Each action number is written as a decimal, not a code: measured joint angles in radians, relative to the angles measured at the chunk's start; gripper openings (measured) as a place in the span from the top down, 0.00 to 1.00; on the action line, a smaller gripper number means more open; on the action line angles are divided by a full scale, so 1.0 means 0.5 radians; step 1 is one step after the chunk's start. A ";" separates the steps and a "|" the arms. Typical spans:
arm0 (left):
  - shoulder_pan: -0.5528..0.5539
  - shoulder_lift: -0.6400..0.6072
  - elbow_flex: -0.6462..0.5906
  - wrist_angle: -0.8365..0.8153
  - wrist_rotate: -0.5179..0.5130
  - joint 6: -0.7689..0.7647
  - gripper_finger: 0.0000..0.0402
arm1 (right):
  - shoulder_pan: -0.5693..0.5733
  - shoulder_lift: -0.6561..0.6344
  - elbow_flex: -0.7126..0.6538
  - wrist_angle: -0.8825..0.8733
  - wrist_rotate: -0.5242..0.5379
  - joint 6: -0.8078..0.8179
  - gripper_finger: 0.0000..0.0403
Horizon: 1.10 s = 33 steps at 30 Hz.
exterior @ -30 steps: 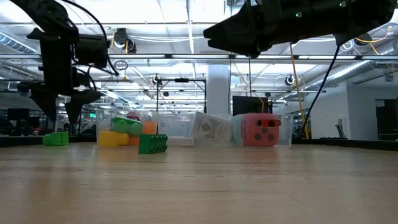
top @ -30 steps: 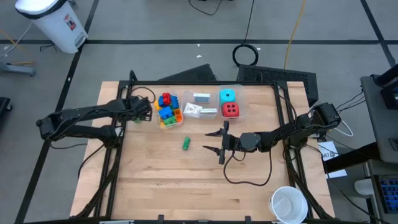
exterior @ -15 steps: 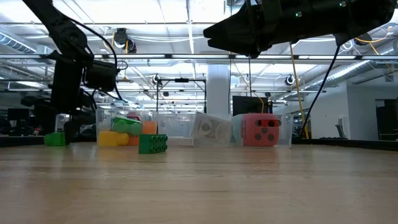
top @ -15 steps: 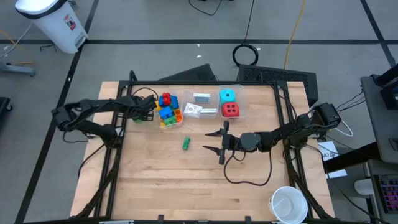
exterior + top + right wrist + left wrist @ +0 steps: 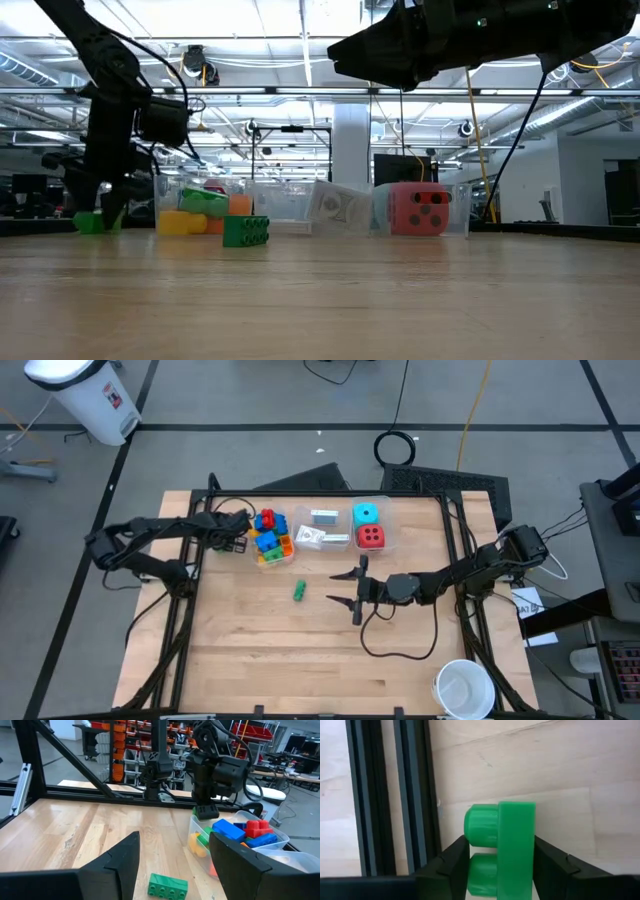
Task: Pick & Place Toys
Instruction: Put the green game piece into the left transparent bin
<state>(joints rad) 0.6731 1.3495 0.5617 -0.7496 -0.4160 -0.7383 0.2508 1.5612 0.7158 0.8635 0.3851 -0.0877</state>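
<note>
Left gripper [image 5: 500, 870] down at the surface [image 5: 300, 650] beside the black frame rail [image 5: 415, 795], just left of the brick bin [image 5: 270, 538]; jaws either side of a green brick [image 5: 506, 845], pressed against its two flanks. Second green brick [image 5: 299, 591] loose mid-surface, well apart from the bins. Red die [image 5: 371, 537] and cyan die [image 5: 365, 514] in the right bin, cards [image 5: 322, 517] in the middle one. Right gripper [image 5: 352, 588] hanging above mid-surface, jaws apart, holding nothing.
</note>
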 joint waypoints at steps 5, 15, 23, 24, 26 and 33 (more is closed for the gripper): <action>-0.001 -0.179 0.030 -0.060 0.008 0.006 0.59 | 0.000 0.000 0.000 0.000 0.002 -0.006 0.48; -0.208 -0.649 0.178 -0.054 0.038 0.037 0.78 | 0.000 0.000 0.000 0.000 0.003 -0.005 0.48; -0.429 -0.779 0.196 0.014 0.120 0.080 0.98 | 0.000 0.000 0.000 0.000 0.004 -0.001 0.48; -0.439 -0.775 0.196 -0.047 0.120 0.051 0.95 | 0.000 0.000 0.000 0.000 0.004 0.005 0.48; -0.449 -0.755 0.195 -0.184 0.132 -0.039 0.87 | 0.001 0.000 0.000 0.000 0.003 0.016 0.48; -0.475 -0.735 0.079 -0.314 0.201 -0.363 0.49 | 0.000 0.000 0.000 0.000 0.003 0.014 0.48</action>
<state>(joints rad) 0.4358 0.9821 0.6013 -0.9068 -0.3157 -0.9198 0.2508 1.5612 0.7158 0.8635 0.3866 -0.0807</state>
